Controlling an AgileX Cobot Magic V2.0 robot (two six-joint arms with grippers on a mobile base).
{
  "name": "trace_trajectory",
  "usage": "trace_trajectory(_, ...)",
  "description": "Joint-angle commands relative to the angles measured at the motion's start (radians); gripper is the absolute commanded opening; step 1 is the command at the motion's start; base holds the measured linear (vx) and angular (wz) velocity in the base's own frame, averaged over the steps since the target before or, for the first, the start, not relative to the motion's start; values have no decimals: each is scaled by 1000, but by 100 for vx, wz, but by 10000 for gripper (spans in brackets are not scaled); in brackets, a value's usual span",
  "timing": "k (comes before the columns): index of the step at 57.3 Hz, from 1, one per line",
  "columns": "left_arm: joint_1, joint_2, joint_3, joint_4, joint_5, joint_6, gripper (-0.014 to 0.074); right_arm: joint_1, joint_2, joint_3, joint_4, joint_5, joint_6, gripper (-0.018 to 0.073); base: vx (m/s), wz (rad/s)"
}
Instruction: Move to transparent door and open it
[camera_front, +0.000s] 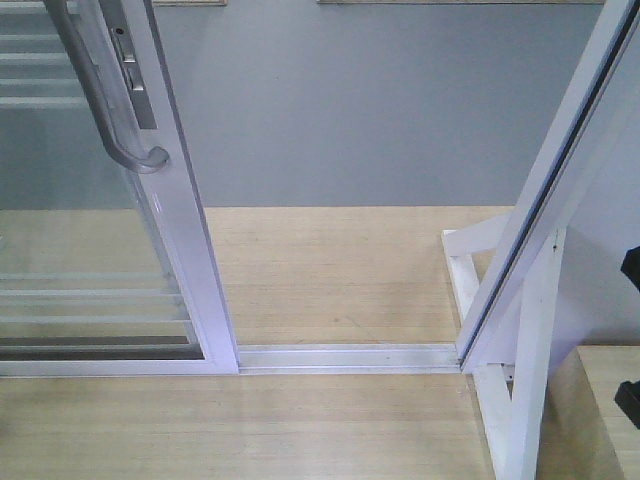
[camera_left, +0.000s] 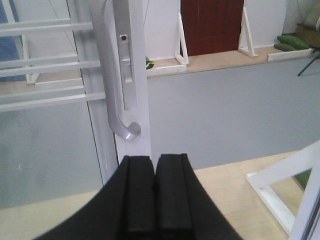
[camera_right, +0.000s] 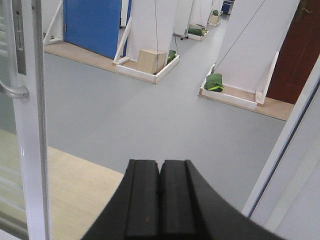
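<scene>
Though unlabelled, transparent door (camera_front: 165, 200) ajar.

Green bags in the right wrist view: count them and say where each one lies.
4 that I can make out: bag one on the right platform, bag two beside the box, bags three and four farther back. More may be hidden.

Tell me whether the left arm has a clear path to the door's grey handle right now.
Probably yes. The left gripper, jaws shut and empty, sits just below the curved grey handle on the transparent door, with nothing between them. It would need to open before grasping.
</scene>
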Motion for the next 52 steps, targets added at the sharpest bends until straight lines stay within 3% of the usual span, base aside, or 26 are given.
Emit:
trace_trajectory(1,-4,5,-30,-6,-94,-8,0,-5,9,-29,-5,-41,0,-3,0,0)
trace_trajectory(36,-4,4,-30,-10,-87,10,0,-5,9,-29,-5,-17,0,-3,0,0)
trace_trajectory(44,-4,4,-30,-121,-87,85,0,-5,9,-29,-5,-17,0,-3,0,0)
trace_trajectory(52,-4,4,-30,-137,-83,97,0,-5,9,-29,-5,-17,0,-3,0,0)
